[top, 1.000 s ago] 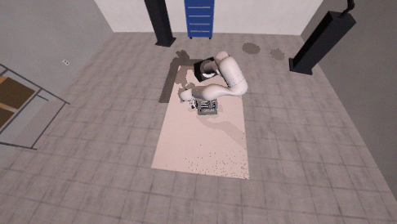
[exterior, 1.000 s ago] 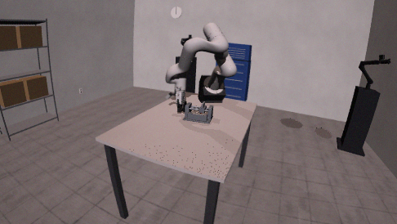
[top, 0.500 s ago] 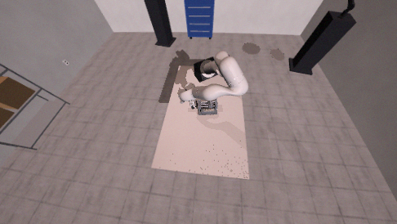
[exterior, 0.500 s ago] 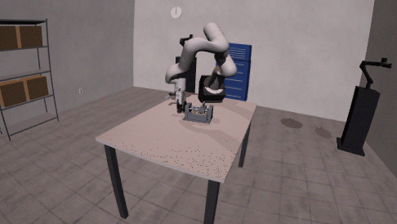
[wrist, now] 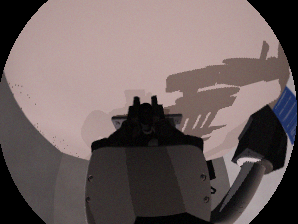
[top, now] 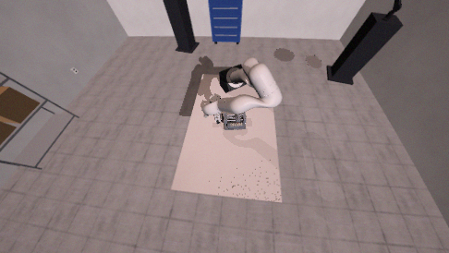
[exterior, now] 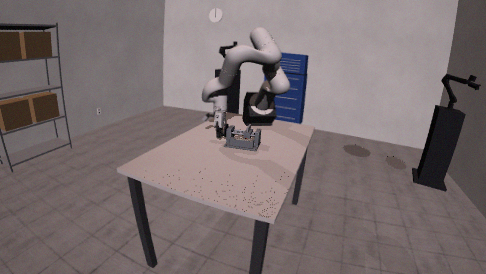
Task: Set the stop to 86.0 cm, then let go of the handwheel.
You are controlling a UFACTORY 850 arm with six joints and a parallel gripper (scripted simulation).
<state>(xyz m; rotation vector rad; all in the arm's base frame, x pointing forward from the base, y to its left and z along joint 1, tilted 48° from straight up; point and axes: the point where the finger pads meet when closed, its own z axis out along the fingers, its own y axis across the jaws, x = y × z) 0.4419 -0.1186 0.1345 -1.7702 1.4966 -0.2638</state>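
Observation:
A small grey stop fixture point(exterior: 242, 138) with a rail stands on the pale table, toward its far end; it also shows from above point(top: 234, 122). Its handwheel sits at the fixture's left end, too small to make out clearly. My gripper point(exterior: 219, 132) point(top: 215, 117) points down at that left end and is shut on the handwheel; from above it shows beside the fixture. In the wrist view the gripper body point(wrist: 147, 112) fills the lower middle and the fingertips show just above it; the wheel can't be made out clearly. The scale reading cannot be seen.
The arm's black base point(exterior: 259, 111) stands at the table's far edge. A blue drawer cabinet point(exterior: 291, 87) and a dark pillar stand behind it. A shelf with boxes point(exterior: 27, 75) is at the left, a black stand with another arm point(exterior: 440, 145) at the right.

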